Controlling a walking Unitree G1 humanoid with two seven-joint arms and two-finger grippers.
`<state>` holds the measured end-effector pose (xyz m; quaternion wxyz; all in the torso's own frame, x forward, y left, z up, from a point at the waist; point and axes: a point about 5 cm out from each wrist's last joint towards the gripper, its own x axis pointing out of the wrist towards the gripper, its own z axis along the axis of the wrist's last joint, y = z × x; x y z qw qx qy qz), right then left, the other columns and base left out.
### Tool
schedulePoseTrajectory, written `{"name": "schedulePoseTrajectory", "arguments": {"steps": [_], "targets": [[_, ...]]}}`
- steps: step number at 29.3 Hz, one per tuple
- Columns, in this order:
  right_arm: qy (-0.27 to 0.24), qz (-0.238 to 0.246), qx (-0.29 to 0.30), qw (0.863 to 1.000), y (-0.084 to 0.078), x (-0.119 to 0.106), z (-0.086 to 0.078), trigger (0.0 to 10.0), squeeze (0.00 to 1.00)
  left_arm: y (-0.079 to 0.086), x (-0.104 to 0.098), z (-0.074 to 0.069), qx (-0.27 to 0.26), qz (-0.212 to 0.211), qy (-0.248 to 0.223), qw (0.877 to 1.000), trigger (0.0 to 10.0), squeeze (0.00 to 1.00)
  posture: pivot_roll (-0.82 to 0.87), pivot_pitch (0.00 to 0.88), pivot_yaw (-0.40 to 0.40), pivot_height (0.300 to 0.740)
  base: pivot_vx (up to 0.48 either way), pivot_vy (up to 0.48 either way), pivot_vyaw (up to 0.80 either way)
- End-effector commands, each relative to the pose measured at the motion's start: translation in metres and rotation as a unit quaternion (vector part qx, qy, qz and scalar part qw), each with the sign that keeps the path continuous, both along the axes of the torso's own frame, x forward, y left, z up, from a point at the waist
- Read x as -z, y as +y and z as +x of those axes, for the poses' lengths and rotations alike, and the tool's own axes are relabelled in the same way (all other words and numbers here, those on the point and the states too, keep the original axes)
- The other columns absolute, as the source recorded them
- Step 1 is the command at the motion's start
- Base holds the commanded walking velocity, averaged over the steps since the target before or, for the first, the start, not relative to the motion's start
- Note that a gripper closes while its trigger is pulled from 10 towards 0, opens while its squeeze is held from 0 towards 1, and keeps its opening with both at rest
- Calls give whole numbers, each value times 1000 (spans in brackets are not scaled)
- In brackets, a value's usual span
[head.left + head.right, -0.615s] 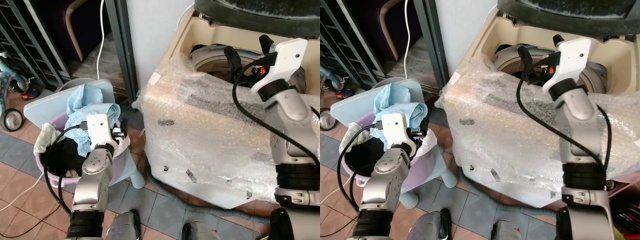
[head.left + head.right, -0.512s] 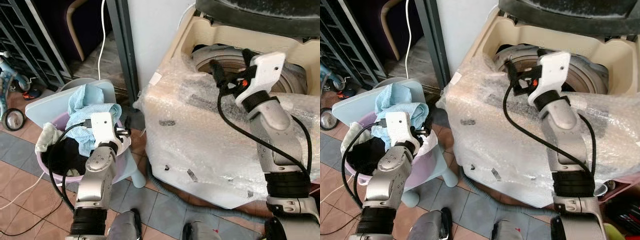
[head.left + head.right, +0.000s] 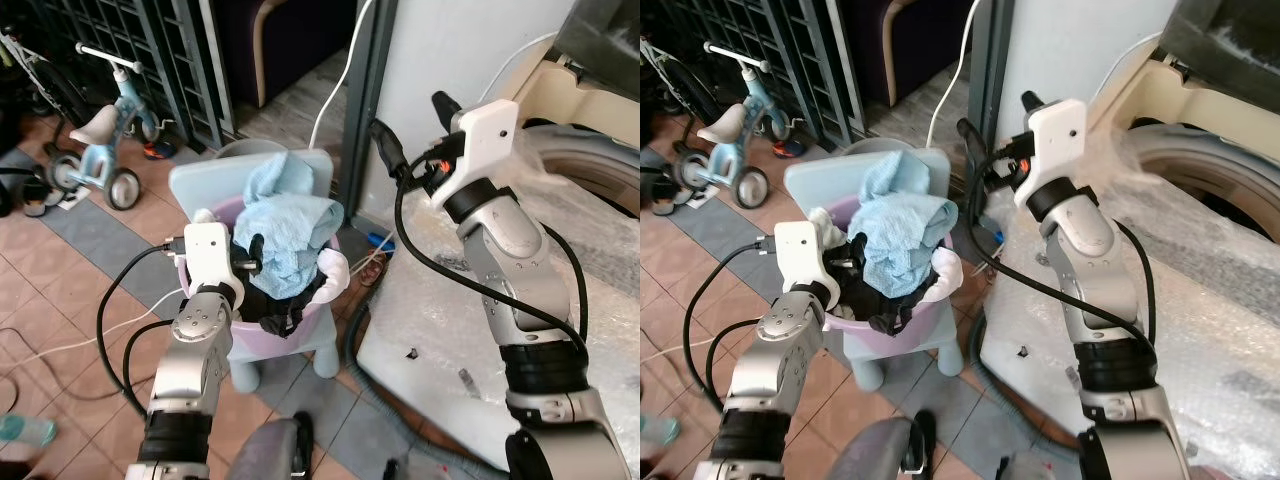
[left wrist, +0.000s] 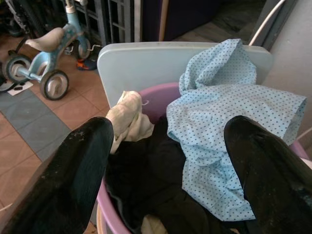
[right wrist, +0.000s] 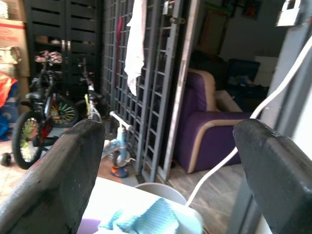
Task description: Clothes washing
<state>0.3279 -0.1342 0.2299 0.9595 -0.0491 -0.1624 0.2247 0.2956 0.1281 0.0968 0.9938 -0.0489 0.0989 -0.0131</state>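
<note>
A purple laundry basket [image 4: 151, 95] stands on a pale blue stool [image 3: 300, 165] left of the washing machine [image 3: 590, 190], which is wrapped in bubble film. A light blue dotted cloth [image 3: 290, 225] lies on top of the basket, over a black garment [image 4: 146, 180] and a cream cloth [image 4: 127, 114]. My left gripper [image 3: 262, 262] is open at the basket's near rim, its fingers spread above the clothes with nothing between them. My right gripper [image 3: 410, 125] is open and empty in the air. It sits past the machine's left edge, higher than the basket and to its right.
A child's tricycle [image 3: 95, 150] and a black metal grille [image 3: 150, 50] stand at the left. A white cable [image 3: 335, 80] hangs down the wall behind the basket. A grey hose [image 3: 355, 330] lies at the machine's foot. A purple armchair [image 5: 214, 126] sits beyond.
The camera has turned left, bringing the basket to the middle. My right gripper moved left, from over the washer's drum to beyond its left edge. The left gripper stays at the basket.
</note>
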Motion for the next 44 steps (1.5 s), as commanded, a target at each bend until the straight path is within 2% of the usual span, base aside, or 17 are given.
{"name": "schedulePoseTrajectory", "arguments": {"steps": [1, 5, 8, 10, 12, 13, 15, 18, 20, 23, 26, 27, 29, 31, 35, 38, 44], "targets": [[23, -11, -28, 999, 10, 12, -7, 10000, 0, -2, 4, -4, 2, 5, 5, 1000, 10000, 0, -32, 63, 60, 740, 0, 480, 794], [35, -8, -48, 998, 20, 23, -15, 10000, 0, -2, 1, -5, 0, 7, -14, 1000, 10000, 0, -25, 66, 54, 740, 0, 240, 794], [49, 12, -13, 999, 21, 32, -17, 10000, 0, 1, -1, -7, 1, -17, -26, 1000, 10000, 0, -15, 65, 47, 740, 0, 0, 0], [59, 20, 30, 998, 17, 39, -17, 10000, 0, 6, 0, -7, -7, -3, -25, 1000, 10000, 0, -8, 66, 44, 740, 0, 0, 0], [60, 7, 81, 995, 9, 46, -17, 10000, 0, 11, 0, -7, -14, -2, -19, 1000, 10000, 0, -6, 69, 43, 740, 0, 0, 0], [68, -7, 128, 989, -2, 56, -20, 10000, 0, 16, 0, -9, -13, 5, -22, 1000, 10000, 0, -10, 74, 44, 740, 0, 0, 0], [74, -13, 147, 986, -7, 60, -22, 10000, 0, 18, 1, -10, -11, 10, -25, 1000, 10000, 0, -13, 76, 45, 740, 0, 0, 0], [120, -13, 210, 970, -30, 82, -29, 10000, 0, 21, 4, -14, -1, 18, -26, 1000, 10000, 0, -20, 79, 46, 740, 0, 0, 0], [148, -2, 224, 963, -38, 93, -34, 10000, 0, 19, 5, -15, 12, 13, -29, 999, 10000, 0, -28, 81, 47, 740, 0, 0, 0], [152, -24, 232, 960, -39, 99, -37, 10000, 0, 15, 4, -15, 21, 7, -31, 999, 10000, 0, -29, 83, 45, 740, 206, 0, 0], [143, -76, 246, 956, -37, 103, -35, 10000, 0, 12, 3, -14, 22, 4, -32, 999, 10000, 0, -29, 80, 42, 740, 314, 0, 0], [138, -79, 234, 959, -34, 105, -34, 10000, 0, 10, 3, -14, 23, 3, -32, 999, 10000, 0, -26, 79, 41, 740, 319, 0, 0], [140, -64, 230, 961, -31, 106, -34, 10000, 0, 10, 3, -14, 24, 4, -32, 999, 10000, 0, -24, 79, 39, 740, 324, 0, 0], [126, -75, 236, 961, -30, 104, -33, 10000, 0, 11, 3, -14, 21, 5, -32, 999, 10000, 0, -20, 77, 38, 740, 337, 0, 0], [162, -65, 194, 965, -24, 110, -34, 10000, 0, 12, 4, -15, 21, 4, -29, 999, 10000, 0, -16, 79, 38, 740, 338, 0, 0], [178, -32, 174, 968, -23, 112, -36, 10000, 0, 13, 5, -15, 19, 4, -28, 999, 10000, 0, -15, 84, 40, 740, 331, 0, 0], [167, -45, 183, 968, -24, 110, -33, 10000, 0, 13, 6, -14, 19, 10, -26, 999, 10000, 0, -20, 100, 42, 740, 324, 0, 0]]}}
